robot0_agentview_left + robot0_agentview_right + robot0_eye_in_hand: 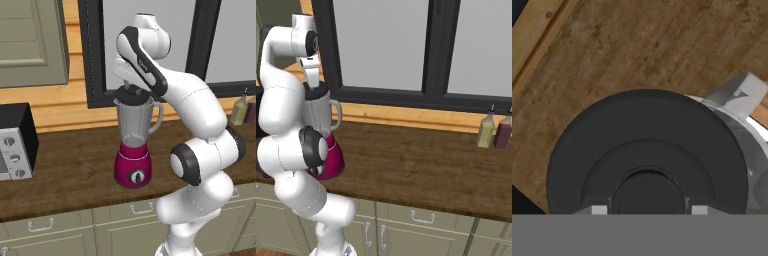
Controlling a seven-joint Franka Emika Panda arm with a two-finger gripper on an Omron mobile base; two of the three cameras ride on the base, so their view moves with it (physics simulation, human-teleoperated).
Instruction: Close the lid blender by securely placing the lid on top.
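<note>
Up close, the hand view looks straight down on the lid, a black disc with a raised round knob at its centre, and shows a sliver of the clear grey jar rim and the handle poking out past the disc on the right side of that picture, so the lid sits slightly off-centre over the mouth there. Below it lies the brown wooden counter. The two base views give what the hand view cannot: the whole blender, its magenta base with a black dial standing upright on the counter, the tall jar with its handle turned toward the arm's side. In the left base view the lid lies at the jar's mouth, directly under the gripper, which reaches down from the white arm. In the right base view the gripper is likewise right over the jar top, with the arm hiding much of the blender.

The lid is immediately beneath the claw, its knob lined up between the two finger tips. Whether the fingers are pressed on the knob or standing just apart from it I cannot tell; only two small pale tips show, either side of the knob.

A black-and-silver oven stands to the left, and two bottles stand close together on the right.
</note>
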